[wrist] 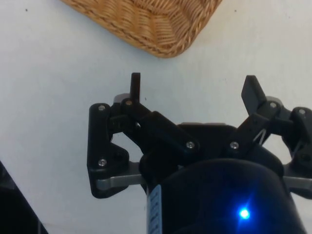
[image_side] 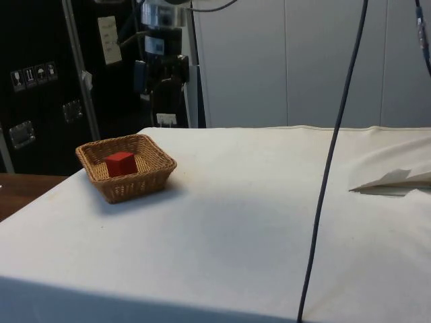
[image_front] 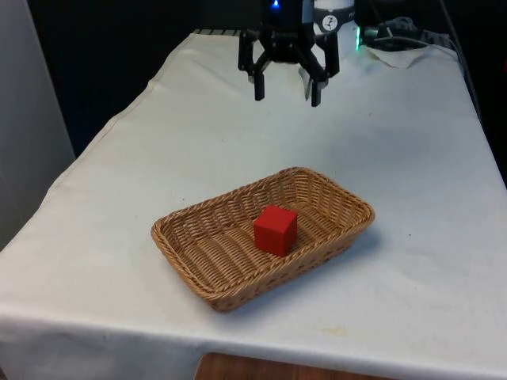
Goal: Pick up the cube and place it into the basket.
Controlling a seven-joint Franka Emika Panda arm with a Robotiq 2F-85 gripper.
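— Wicker basket point(image_front: 207, 252) at the front view's left-centre of the table point(image_front: 412, 158)?
— Yes, red cube point(image_front: 276, 229) resting inside.
— Gripper point(image_front: 287, 89)?
— Raised behind, beyond the basket, fingers spread apart, holding nothing.

The cube point(image_front: 276, 229) is seated in the basket point(image_front: 190, 257) on the tabletop point(image_front: 412, 158); the end effector point(image_front: 287, 92) is held well behind it.
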